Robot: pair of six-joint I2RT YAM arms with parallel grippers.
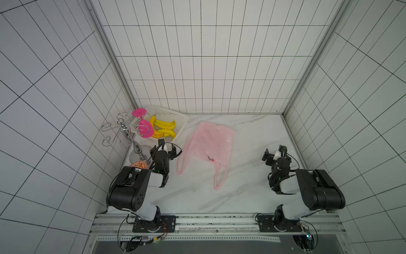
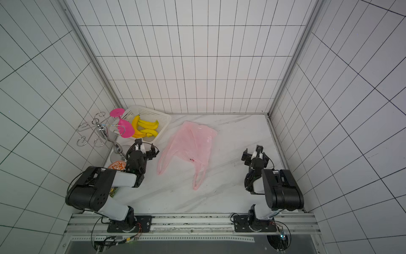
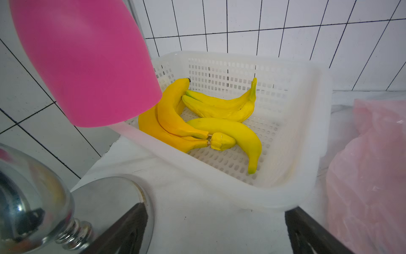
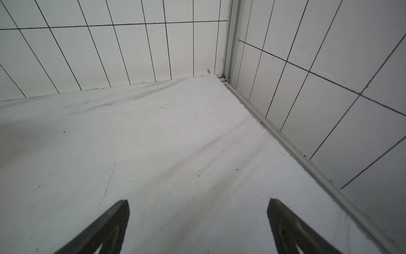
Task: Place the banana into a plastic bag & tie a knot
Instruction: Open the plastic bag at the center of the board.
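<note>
A lab test cell; gridded white walls [image 1: 208, 66], aluminium rail [image 1: 219, 220], marbled tabletop [image 1: 248, 176].

**Veined white tabletop [image 1: 248, 176], loaded mostly around the left gripper [image 1: 168, 145]**

Spreading pale and grey-streaked beneath both arms in both top views. Carrying the plastic bag [image 1: 208, 143] flat and crumpled, just to the right of the left gripper and well to the left of the right gripper [image 1: 274, 152], with two loop handles trailing back toward the arm bases. Bearing a white perforated basket [image 1: 170, 112] just ahead of the left gripper, in the far corner. Supporting a chrome stand base [image 1: 145, 150] just to that gripper's left, and a round orange-and-white printed piece [image 1: 138, 165] behind it, beside the wrist. Showing only grey streaks and fine scratches ahead of the right gripper.
</note>
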